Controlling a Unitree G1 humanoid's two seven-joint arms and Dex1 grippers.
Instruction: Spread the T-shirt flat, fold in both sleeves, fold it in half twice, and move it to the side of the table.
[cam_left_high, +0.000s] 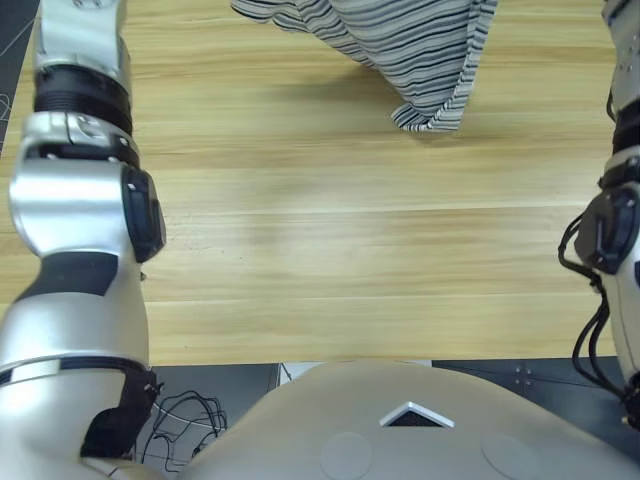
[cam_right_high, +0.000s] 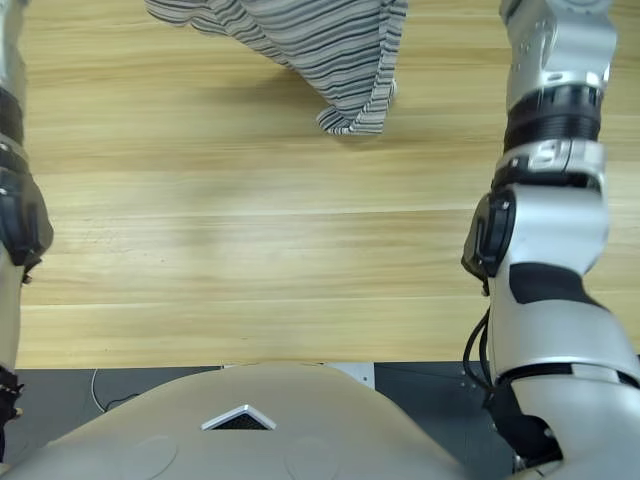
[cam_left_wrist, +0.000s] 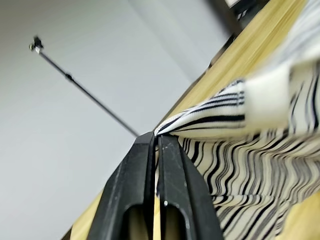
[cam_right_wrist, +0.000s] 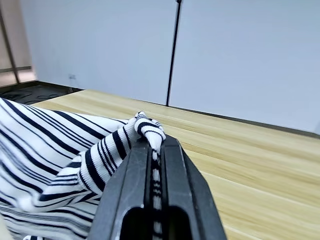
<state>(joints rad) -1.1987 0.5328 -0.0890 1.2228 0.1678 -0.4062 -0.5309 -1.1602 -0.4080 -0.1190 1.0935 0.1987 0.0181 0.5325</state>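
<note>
While end effectors (cam_left_wrist: 157, 139) (cam_right_wrist: 156, 146) pinch T-shirt (cam_left_high: 400, 50), arms (cam_left_high: 80, 200) extend forward.

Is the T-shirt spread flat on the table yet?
Not flat: the T-shirt hangs bunched, pinched in the left gripper and right gripper.

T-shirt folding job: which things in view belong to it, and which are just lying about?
Part of the job:
striped T-shirt
left pincer, shut on the shirt's cloth
right pincer, shut on the shirt's edge
wooden table

Just lying about:
cables on the floor by the table's near edge
thin black rod behind the table
</note>
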